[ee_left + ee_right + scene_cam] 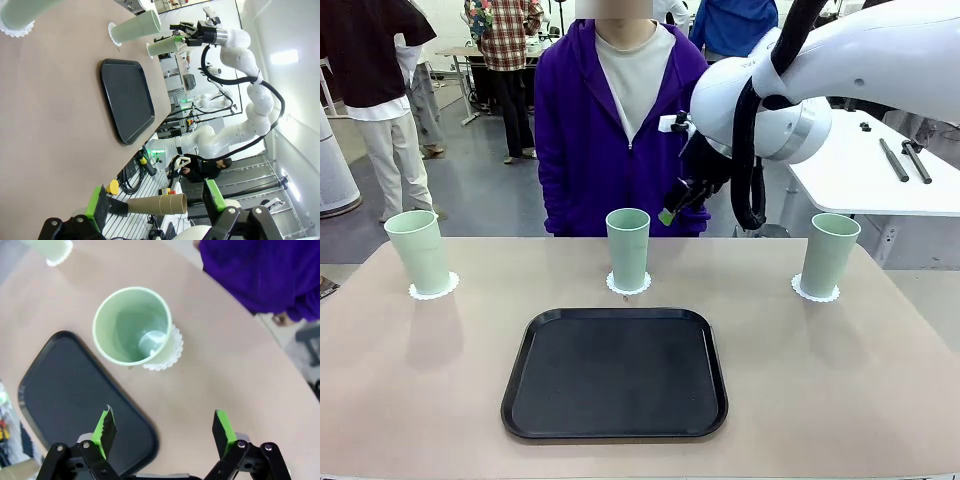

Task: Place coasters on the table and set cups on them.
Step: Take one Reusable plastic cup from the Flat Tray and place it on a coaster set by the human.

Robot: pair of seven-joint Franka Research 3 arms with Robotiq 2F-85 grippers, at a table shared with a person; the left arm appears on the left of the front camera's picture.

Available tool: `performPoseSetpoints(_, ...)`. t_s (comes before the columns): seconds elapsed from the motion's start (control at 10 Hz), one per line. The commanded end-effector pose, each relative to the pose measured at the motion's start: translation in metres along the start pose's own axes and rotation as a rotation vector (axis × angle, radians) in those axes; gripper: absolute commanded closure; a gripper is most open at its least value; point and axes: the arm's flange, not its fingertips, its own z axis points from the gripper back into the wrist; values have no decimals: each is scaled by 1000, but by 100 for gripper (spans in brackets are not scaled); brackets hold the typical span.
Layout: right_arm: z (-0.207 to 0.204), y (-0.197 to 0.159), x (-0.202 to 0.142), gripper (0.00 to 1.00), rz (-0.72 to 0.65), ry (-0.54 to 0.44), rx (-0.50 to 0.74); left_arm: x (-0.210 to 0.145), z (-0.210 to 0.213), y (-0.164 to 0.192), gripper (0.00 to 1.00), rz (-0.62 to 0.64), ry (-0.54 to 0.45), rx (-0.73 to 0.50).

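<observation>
Cups [628, 247]: three, each standing on coasters [628, 285] along the table [420, 400], at 12 o'clock of the tray [615, 372]. Right gripper [164, 432] hovering released, empty; left gripper [156, 206] likewise released. Placement appearing complete; retreating next.

The left gripper [156, 206] is standing with its jaws spread wide and nothing between them, hanging out past the table [50, 140] edge nearest the black tray [127, 100]. The tray is lying flat on the table. Beyond the tray's far side three cups are standing, each on a white lacy coaster: one cup [22, 12] off toward the tray's one end, a second [136, 27] opposite its middle, a third [164, 47] farther along. The right gripper [182, 31] is hovering near the middle cup's rim. A cardboard tube [155, 204] is showing between the left gripper's fingers, below the table edge.
</observation>
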Motion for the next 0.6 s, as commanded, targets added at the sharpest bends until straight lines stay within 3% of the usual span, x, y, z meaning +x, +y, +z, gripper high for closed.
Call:
performPoseSetpoints(0.0,12,17,22,0,-60,103,-15,0,1,-2,0,-16,-11,-10)
performPoseSetpoints(0.3,21,22,24,0,-155,207,-85,0,1,-2,0,-16,-11,-10)
performPoseSetpoints(0.4,21,24,16,0,-92,132,-61,0,1,-2,0,-16,-11,-10)
performPoseSetpoints(0.5,21,24,16,0,-92,132,-61,0,1,-2,0,-16,-11,-10)
